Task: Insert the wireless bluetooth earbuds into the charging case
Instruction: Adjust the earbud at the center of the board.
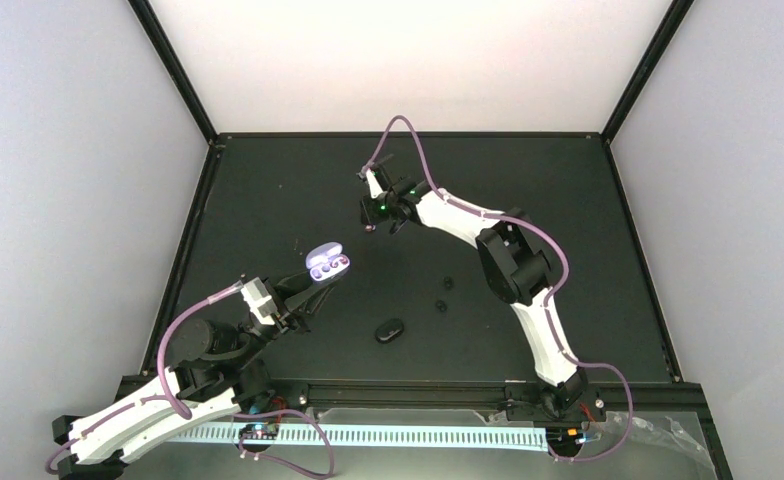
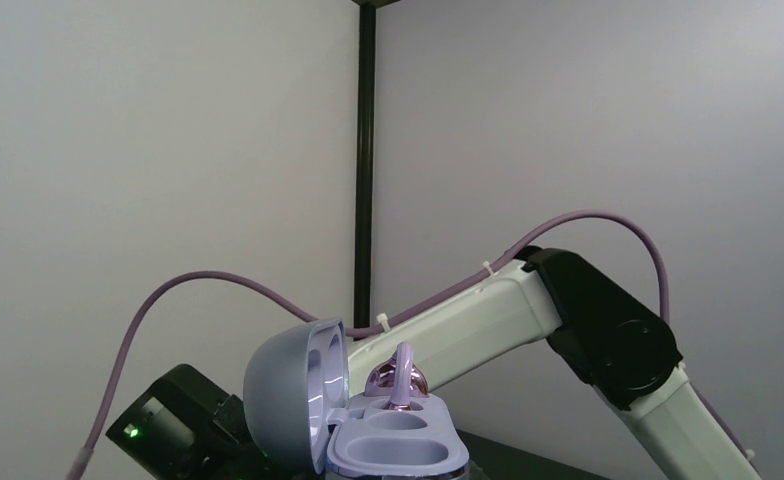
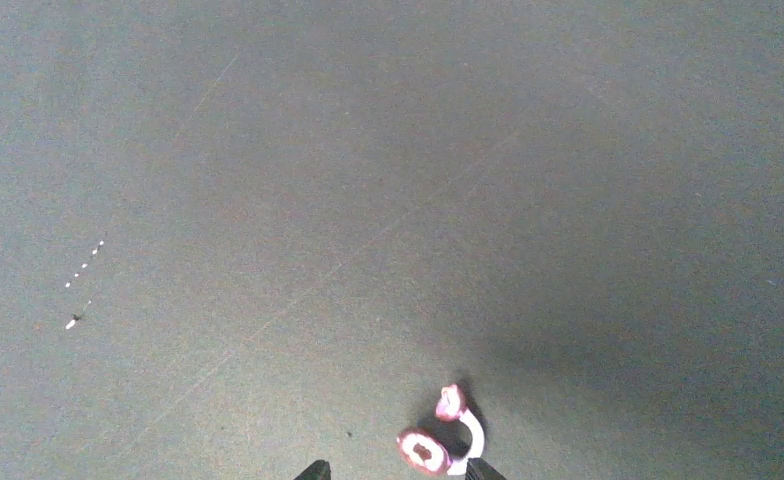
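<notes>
The left gripper (image 1: 309, 284) clenched the open lilac case (image 2: 393, 455); the right gripper (image 3: 396, 472) stood partly open, a pink earbud (image 3: 425, 450) lying between its tips.

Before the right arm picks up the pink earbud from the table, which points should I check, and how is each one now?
1. Left gripper grips the purple case: ok.
2. Case lid open: ok.
3. One slot free: ok.
4. Right gripper open: ok.
5. Pink earbud centred between its fingers: not ok, it lies toward one finger.
6. Other pink earbud fully seated: cannot tell.
</notes>
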